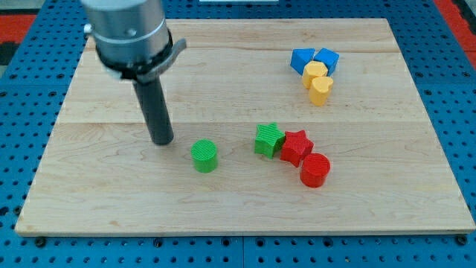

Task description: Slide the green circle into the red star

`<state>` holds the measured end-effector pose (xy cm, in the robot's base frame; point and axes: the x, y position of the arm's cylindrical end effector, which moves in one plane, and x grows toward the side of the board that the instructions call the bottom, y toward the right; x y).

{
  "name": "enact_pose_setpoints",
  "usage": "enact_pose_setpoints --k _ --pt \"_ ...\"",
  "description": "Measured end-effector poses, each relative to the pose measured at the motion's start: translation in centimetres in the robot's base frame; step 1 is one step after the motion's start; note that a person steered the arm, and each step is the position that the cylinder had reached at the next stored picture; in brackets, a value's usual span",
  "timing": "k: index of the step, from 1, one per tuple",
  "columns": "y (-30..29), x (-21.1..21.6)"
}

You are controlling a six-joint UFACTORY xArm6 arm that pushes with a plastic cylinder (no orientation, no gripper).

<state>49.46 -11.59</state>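
Observation:
The green circle [204,155] stands on the wooden board [111,193], left of centre. The red star [296,146] lies further to the view's right, touching a green star [268,140] on its left and a red circle [314,170] at its lower right. My tip [162,141] is on the board just to the left of the green circle and slightly above it, with a small gap between them. The rod rises from the tip to the arm's grey mount at the view's top left.
A cluster at the view's upper right holds two blue blocks [302,59] [326,59], a yellow block [314,72] and a yellow heart [320,90]. The board lies on a blue pegboard [30,89].

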Motion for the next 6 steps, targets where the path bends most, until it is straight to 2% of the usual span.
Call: enact_pose_setpoints --k 1,2,3,4,6 --pt "5.3 3.0" --pt "13.6 3.1" --pt "12.7 4.9" --pt "7.7 6.0" --pt "12.5 -5.3"
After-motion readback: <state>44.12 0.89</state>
